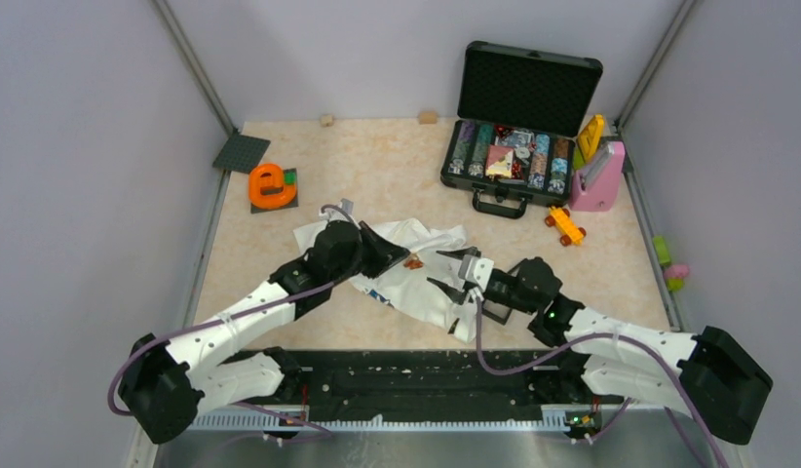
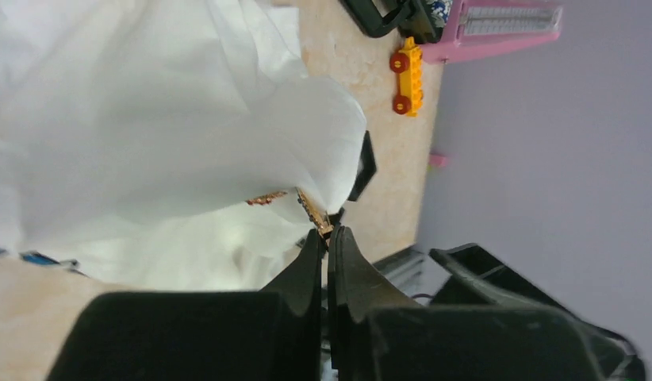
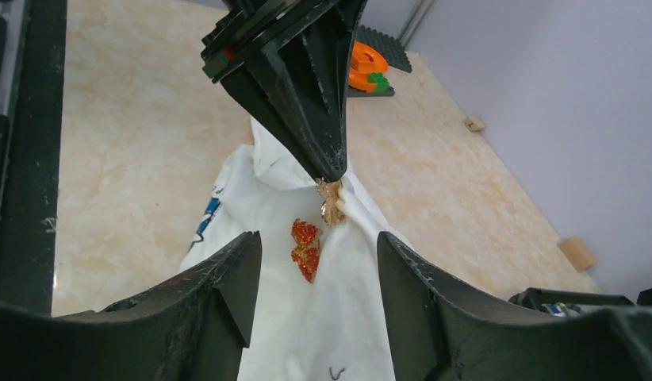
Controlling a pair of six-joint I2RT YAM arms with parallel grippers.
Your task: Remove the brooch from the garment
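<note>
The left tool [image 3: 332, 171] pinches the gold brooch [image 3: 332, 205] on the garment [image 3: 347, 317]; the right tool [image 3: 319, 240] gapes wide below.

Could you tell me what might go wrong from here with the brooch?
1. The left gripper pinches only the gold end of the red-and-gold glittery brooch with its very tips, so it could slip off.
2. The right gripper is open and holds nothing, so pulling may drag the white cloth T-shirt with blue print along.
</note>
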